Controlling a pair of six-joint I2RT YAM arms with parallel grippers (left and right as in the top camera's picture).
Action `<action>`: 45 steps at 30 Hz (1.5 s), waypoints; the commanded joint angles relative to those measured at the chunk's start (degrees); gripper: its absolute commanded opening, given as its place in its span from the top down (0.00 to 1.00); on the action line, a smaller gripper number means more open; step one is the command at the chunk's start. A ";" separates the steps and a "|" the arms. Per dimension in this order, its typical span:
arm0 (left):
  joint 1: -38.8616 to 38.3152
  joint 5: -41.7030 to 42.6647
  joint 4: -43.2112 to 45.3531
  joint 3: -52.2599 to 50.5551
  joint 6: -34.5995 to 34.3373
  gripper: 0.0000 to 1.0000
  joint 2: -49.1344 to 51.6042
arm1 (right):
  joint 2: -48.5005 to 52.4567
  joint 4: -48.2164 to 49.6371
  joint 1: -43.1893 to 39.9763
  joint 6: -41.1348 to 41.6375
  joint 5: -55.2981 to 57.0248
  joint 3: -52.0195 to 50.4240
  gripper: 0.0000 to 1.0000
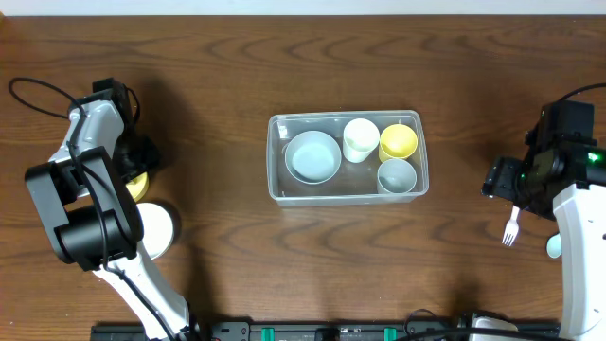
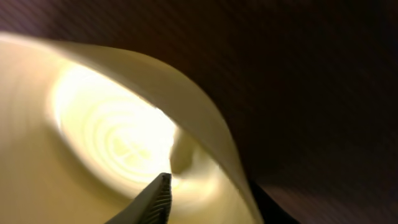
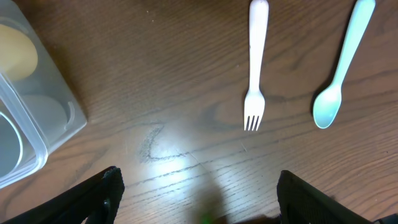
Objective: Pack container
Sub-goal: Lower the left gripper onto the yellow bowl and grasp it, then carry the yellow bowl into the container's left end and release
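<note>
The clear container [image 1: 346,194] stands at the table's middle and holds a grey-blue bowl [image 1: 312,156], a white cup [image 1: 360,139], a yellow cup [image 1: 399,142] and a grey cup [image 1: 396,176]. Its corner shows in the right wrist view [image 3: 37,124]. My left gripper [image 1: 142,163] is at the far left over a yellow bowl [image 1: 138,187]. In the left wrist view the bowl [image 2: 112,130] fills the left and lower part of the frame, with one finger inside it [image 2: 163,190] and its wall between the jaws. My right gripper [image 3: 199,199] is open and empty above bare wood.
A white bowl [image 1: 156,227] sits just in front of the yellow bowl. A white fork [image 1: 511,227] [image 3: 256,68] and a pale blue spoon [image 1: 554,246] [image 3: 339,68] lie at the right, beyond my right gripper. Cables run along the table's front edge.
</note>
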 commanded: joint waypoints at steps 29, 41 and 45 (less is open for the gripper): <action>-2.05 -1.01 -0.50 2.36 1.31 0.94 -2.32 | -0.26 -0.17 -0.35 -1.05 0.00 0.15 0.19; -17.07 -1.14 -2.64 5.97 9.60 0.94 -19.85 | -0.26 -0.22 -0.35 -1.03 -0.85 0.15 0.19; -27.04 -0.66 -2.19 5.97 16.70 0.94 -26.82 | -0.26 -0.26 -0.35 -1.03 -0.85 0.15 0.19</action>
